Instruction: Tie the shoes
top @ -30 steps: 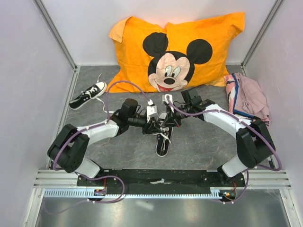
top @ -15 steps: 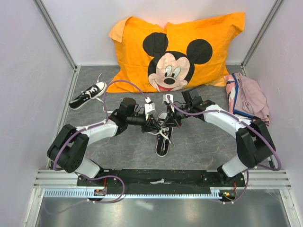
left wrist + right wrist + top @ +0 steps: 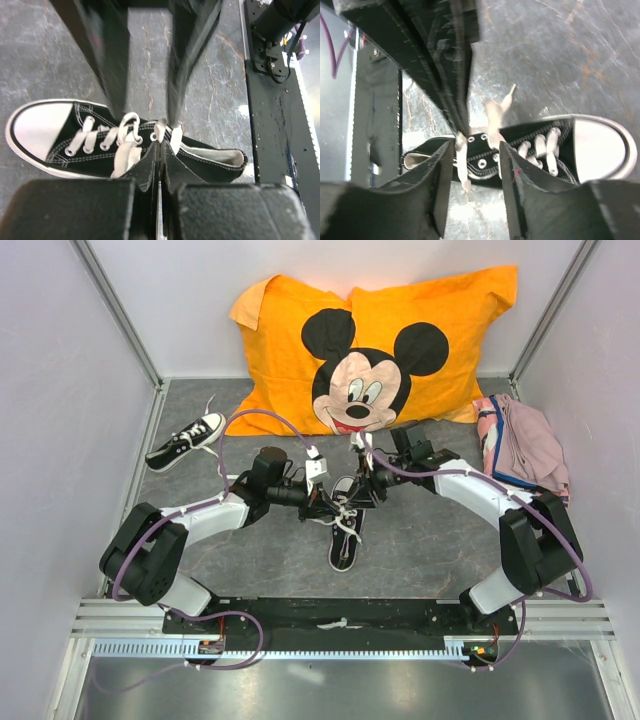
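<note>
On the table (image 3: 430,550), over the near shoe (image 3: 343,530), the left gripper (image 3: 159,152) pinches shut on a lace (image 3: 162,129) and the right gripper (image 3: 476,150) gapes empty, so knotting seems underway, with the right one needing to catch the free strand, while the other shoe (image 3: 186,441) lies far left.

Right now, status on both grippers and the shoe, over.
Left gripper shut on a white lace. Right gripper open over the black sneaker, no knot yet. Other sneaker far left, clear of both arms.
</note>
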Controlling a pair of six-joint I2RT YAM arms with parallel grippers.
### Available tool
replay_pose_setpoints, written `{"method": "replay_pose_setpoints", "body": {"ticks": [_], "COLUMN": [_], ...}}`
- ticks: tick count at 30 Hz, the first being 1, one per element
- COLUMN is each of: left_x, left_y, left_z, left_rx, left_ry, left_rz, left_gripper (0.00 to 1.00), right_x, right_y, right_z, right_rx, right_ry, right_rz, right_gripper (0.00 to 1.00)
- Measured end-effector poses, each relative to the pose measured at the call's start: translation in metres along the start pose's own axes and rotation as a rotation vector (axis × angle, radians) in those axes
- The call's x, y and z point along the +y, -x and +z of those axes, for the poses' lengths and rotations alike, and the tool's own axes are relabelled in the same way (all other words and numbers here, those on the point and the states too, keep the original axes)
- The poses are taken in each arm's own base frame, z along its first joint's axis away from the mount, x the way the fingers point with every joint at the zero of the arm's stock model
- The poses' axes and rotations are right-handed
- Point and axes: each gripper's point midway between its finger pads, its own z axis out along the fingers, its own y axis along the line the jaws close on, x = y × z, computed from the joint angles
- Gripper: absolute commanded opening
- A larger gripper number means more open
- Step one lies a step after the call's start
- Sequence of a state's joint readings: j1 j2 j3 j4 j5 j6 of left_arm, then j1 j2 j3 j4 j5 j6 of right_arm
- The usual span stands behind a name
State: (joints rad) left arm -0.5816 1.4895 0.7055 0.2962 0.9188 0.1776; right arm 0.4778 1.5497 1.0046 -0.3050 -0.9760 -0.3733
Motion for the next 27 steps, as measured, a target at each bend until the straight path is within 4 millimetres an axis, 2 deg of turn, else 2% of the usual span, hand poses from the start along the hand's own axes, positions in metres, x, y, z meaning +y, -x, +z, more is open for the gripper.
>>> {"method": "replay_pose_setpoints", "body": {"ticks": [7, 20, 27], "left_x": [-0.003, 0.007, 0.009], "left_y": [-0.013, -0.013, -0.017], "left_z": [-0.002, 0.003, 0.006], "left_rx": [0.05, 0.091, 0.116], "left_ry": [-0.007, 0.008, 0.016], "left_rz": [-0.03, -0.036, -0.043], "left_gripper": [0.02, 0.02, 0.02], "right_x": [-0.022, -0.048, -0.05], "right_y": [-0.003, -0.045, -0.049], "right_z": [-0.021, -0.009, -0.007], "right_rx": [-0.025, 0.078, 0.089], "right_ry": [-0.081, -0.172, -0.177], "right_rz": [0.118, 0.308, 0.326], "right_gripper": [0.45, 0.45, 0.45]}}
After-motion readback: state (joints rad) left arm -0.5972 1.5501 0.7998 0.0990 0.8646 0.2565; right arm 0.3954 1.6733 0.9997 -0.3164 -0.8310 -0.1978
